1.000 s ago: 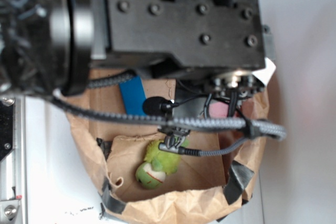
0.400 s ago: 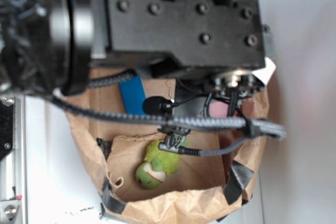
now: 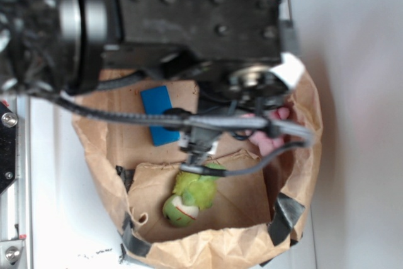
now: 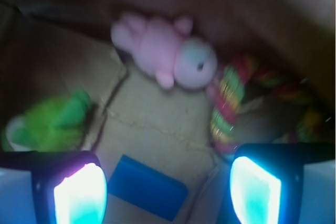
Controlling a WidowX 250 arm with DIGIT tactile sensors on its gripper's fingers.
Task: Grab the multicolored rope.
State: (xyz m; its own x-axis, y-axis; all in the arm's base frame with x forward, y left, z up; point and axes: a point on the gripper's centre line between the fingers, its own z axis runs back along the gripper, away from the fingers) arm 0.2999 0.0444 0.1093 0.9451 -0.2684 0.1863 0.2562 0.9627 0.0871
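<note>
**Gripper hangs spread over the box, rope off to its right**

The gripper (image 4: 168, 182) hovers wide open above the cardboard box (image 3: 245, 203), holding nothing, probably so it can drop straight onto a toy. The multicolored rope (image 4: 231, 103) lies at about two o'clock in the wrist view, against the box wall and touching the pink plush (image 4: 168, 53), which sits at twelve. The green plush (image 4: 50, 124) lies at nine, the blue card (image 4: 148, 192) at six between the fingers. Count: one rope, one pink plush, one green plush, one blue card
</note>
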